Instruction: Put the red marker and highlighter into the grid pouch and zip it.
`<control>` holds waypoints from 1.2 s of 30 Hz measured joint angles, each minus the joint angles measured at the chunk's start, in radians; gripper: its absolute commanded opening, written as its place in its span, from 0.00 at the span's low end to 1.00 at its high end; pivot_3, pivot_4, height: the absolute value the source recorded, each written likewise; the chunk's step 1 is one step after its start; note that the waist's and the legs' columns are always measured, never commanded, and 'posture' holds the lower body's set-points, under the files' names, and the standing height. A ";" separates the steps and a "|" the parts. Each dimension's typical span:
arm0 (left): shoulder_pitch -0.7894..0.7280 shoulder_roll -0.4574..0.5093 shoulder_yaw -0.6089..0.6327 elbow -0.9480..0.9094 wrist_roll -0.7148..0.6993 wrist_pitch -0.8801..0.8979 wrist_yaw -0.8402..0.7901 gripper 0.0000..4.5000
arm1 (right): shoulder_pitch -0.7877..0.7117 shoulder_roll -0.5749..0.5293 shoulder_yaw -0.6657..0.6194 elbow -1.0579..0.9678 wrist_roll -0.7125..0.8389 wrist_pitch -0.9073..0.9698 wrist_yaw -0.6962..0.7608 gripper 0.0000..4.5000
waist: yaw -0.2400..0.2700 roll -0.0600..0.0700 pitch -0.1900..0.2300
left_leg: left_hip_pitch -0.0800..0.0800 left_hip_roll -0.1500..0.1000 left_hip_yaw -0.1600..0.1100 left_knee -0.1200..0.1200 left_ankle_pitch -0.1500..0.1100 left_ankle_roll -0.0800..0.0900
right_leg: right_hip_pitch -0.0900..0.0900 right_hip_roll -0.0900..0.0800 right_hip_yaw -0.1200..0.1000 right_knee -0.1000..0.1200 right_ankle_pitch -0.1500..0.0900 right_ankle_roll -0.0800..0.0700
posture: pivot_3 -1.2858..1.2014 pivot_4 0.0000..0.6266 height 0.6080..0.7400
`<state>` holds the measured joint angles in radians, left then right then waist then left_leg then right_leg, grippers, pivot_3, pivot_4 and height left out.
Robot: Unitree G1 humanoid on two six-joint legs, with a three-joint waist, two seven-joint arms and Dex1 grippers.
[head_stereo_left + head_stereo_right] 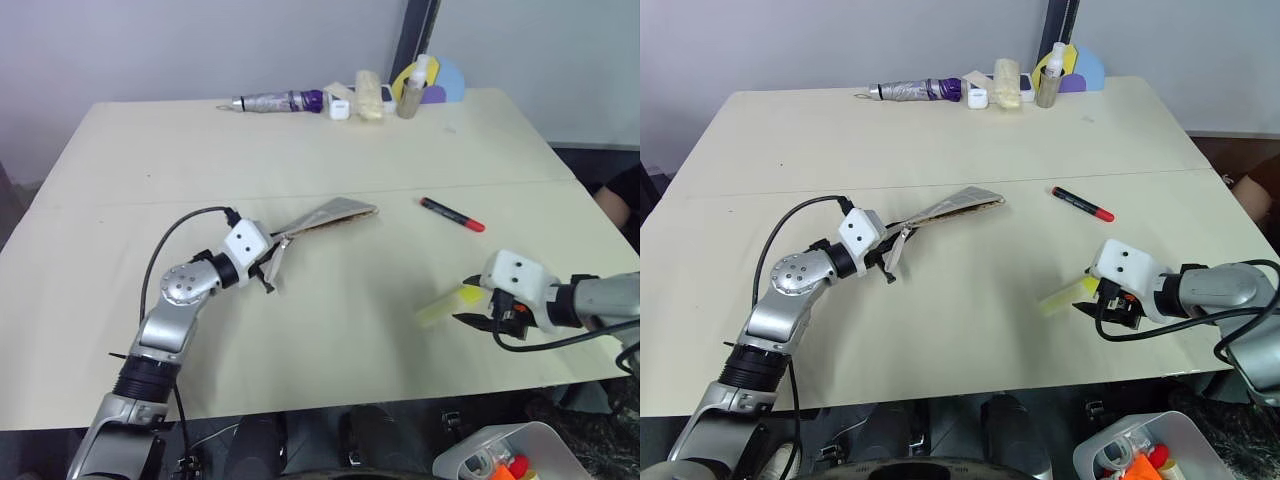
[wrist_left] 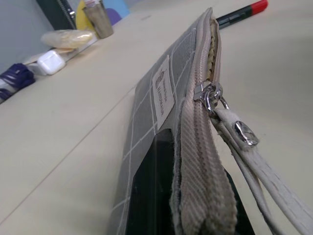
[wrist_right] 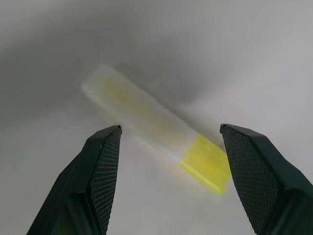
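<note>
Early going: left gripper (image 1: 272, 262) clamped on grid pouch (image 1: 325, 216), right gripper (image 3: 168, 142) spread wide over highlighter (image 3: 154, 125), red marker (image 1: 452, 215) untouched, nothing bagged or zipped yet

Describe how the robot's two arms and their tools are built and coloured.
Both arms are silver-grey metal with black joint bands and a round silver elbow housing. Each wrist carries a white boxy block with two dark dots. The left tool and the right tool each have two black fingers, their inner pads finely cross-hatched. Black cables loop along each forearm.
</note>
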<state>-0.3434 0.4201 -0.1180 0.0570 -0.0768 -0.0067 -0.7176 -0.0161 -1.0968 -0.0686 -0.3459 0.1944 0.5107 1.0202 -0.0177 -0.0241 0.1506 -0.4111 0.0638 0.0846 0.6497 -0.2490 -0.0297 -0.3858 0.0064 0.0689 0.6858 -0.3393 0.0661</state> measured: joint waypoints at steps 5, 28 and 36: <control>0.015 -0.001 -0.015 -0.024 -0.019 0.016 -0.036 0.00 | -0.090 -0.001 0.102 0.138 -0.078 -0.164 0.053 0.74 | 0.000 0.000 0.000 | 0.000 0.000 0.000 0.000 0.000 0.000 | 0.000 0.000 0.000 0.000 0.000 0.000 | 0.52 0.24 1.00; 0.050 -0.032 -0.019 -0.099 -0.024 0.063 -0.027 0.00 | -0.198 0.090 0.072 0.025 -0.010 0.032 0.008 0.19 | 0.001 0.002 0.001 | 0.002 0.000 0.000 0.000 0.000 0.000 | 0.002 0.000 0.000 0.000 0.000 0.000 | 0.52 0.24 1.00; 0.032 -0.039 -0.024 -0.096 -0.024 0.061 -0.035 0.00 | -0.292 0.135 0.033 -0.191 0.132 0.296 -0.074 0.19 | 0.005 0.001 0.001 | 0.001 0.000 0.000 0.000 0.000 0.000 | 0.002 -0.001 0.000 -0.001 0.000 0.000 | 0.52 0.24 1.00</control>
<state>-0.3113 0.3808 -0.1416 -0.0392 -0.1007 0.0544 -0.7527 -0.3082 -0.9622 -0.0359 -0.5367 0.3266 0.8066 0.9458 -0.0130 -0.0230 0.1516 -0.4100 0.0637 0.0844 0.6497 -0.2491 -0.0296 -0.3839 0.0054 0.0691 0.6853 -0.3393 0.0661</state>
